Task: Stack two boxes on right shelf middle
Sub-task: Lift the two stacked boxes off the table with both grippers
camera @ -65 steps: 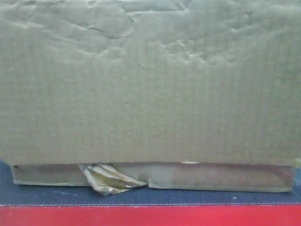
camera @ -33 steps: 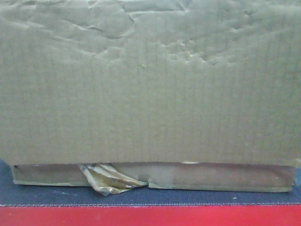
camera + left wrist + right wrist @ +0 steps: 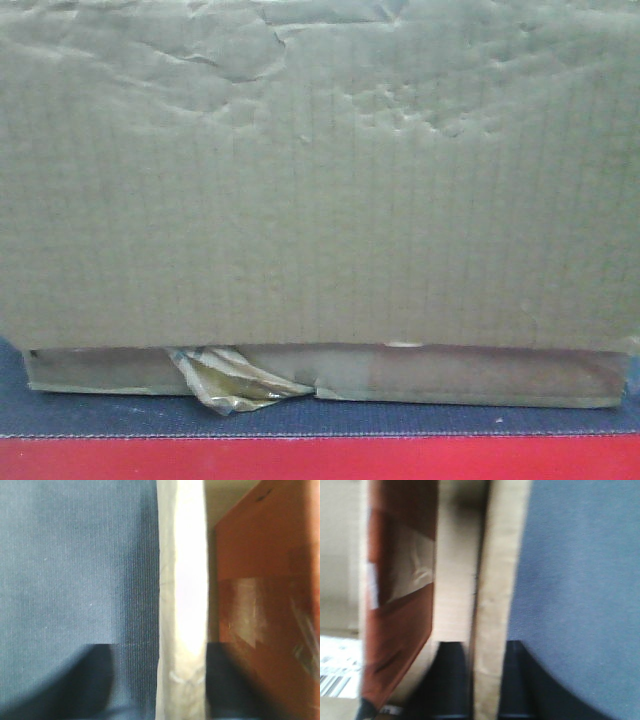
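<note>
- While it fills nearly the whole front view, the large brown corrugated cardboard box point(image 3: 320, 180) sits on a dark blue woven cloth point(image 3: 450, 418), its face dented and creased near the top.
- A red band point(image 3: 320, 460) runs below the cloth.
- A pale cardboard flap point(image 3: 182, 605) stands edge-on in both wrist views, between blue cloth and a taped brown panel.
- A crumpled piece of yellowish tape point(image 3: 225, 385) hangs at the box's lower edge.
- The left gripper point(image 3: 160, 650) straddles the flap: one dark finger touches it, the other finger point(image 3: 102, 670) stands off, so it is parted, not clamping.
- The right gripper point(image 3: 486, 647) has both fingers close against the flap, pinching it.
</note>
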Robot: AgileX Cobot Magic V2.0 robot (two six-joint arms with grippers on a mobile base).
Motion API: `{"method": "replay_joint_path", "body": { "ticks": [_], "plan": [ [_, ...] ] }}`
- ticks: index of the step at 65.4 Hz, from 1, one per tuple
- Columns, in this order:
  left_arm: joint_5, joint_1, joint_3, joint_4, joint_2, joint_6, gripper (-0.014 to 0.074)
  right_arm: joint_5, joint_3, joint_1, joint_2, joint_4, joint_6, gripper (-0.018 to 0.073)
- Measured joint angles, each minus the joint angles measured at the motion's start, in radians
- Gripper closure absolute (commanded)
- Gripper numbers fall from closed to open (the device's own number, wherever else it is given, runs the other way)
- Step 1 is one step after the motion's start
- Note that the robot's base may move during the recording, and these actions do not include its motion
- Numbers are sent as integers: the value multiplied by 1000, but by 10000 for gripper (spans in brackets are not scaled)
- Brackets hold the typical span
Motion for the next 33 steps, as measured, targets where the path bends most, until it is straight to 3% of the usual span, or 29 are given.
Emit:
{"method": "replay_joint_path", "body": {
  "ticks": [16,33],
  "plan": [
    [-20,0,-4,4,2,-19,708,0,0,24,-6,-70,80,727],
    [-85,-2,-27,121,-58,-111,708,-76,0,64,-74,-124,109,727]
  ]
}}
